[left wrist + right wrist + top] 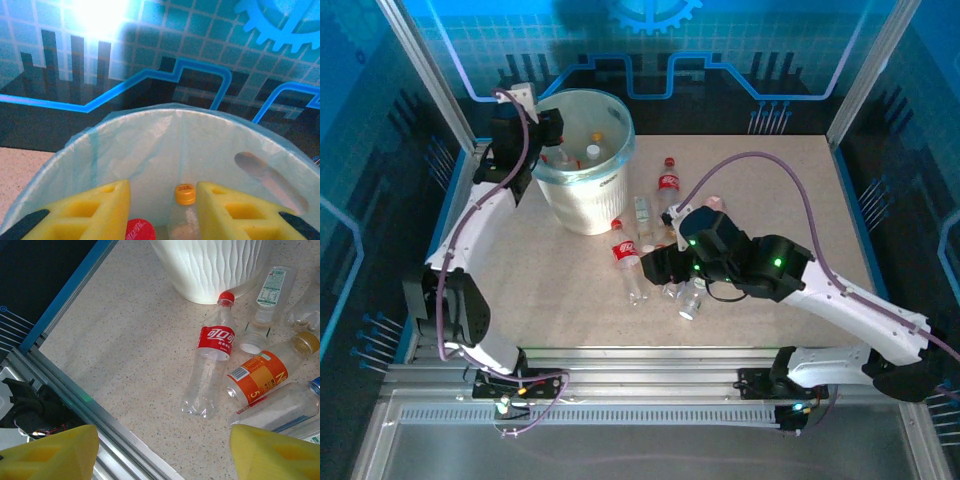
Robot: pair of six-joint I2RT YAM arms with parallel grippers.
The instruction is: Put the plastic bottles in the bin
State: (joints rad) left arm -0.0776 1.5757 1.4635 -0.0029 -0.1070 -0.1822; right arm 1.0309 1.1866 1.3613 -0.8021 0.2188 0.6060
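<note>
My left claw (162, 197) hangs parted and empty over the bin (150, 145), with a yellow-capped bottle (185, 195) inside, below the gap. My right claw (162, 445), wide open, hovers above the table (125, 355); a red-label bottle (214, 355) lies just ahead.

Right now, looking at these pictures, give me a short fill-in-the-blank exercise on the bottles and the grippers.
1. The left gripper hangs, jaws apart, above the ____.
2. The red-labelled bottle lying on the table has a ____ cap.
3. The right gripper is open and holds ____.
Missing words: bin; red; nothing.
</note>
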